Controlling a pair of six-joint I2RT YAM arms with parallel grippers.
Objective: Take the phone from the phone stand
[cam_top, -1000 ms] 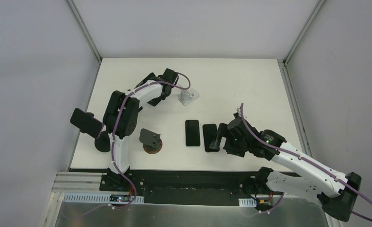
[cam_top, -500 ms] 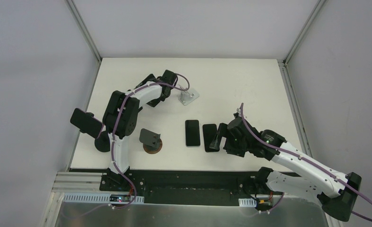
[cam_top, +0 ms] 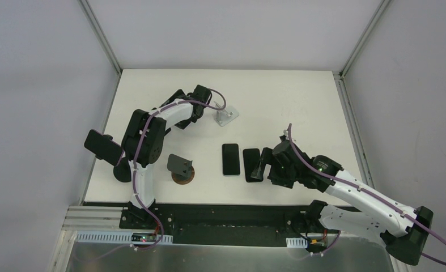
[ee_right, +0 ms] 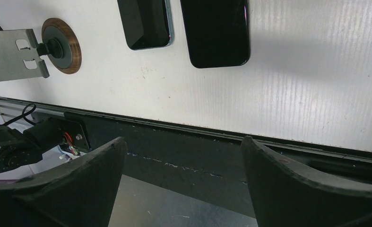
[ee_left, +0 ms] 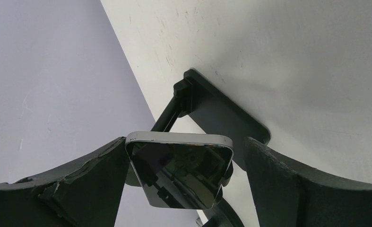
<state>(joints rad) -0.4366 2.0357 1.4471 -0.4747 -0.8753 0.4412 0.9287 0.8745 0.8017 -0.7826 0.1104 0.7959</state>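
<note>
A dark phone with a silver rim stands on the black phone stand on the table's left side. In the top view the phone is hidden under my left arm. My left gripper is open and straddles the phone's top. The left finger touches the phone's side. The right finger stands a little apart from it. My right gripper hovers open and empty over the table's front edge.
Two dark phones lie flat mid-table, just beyond my right gripper. A grey stand on a wooden disc is near the front. A white stand is by the left arm's wrist. The side wall is close behind the phone stand.
The left arm's wrist has crept slightly leftward. The phone remains on its stand and the right arm has not moved.
</note>
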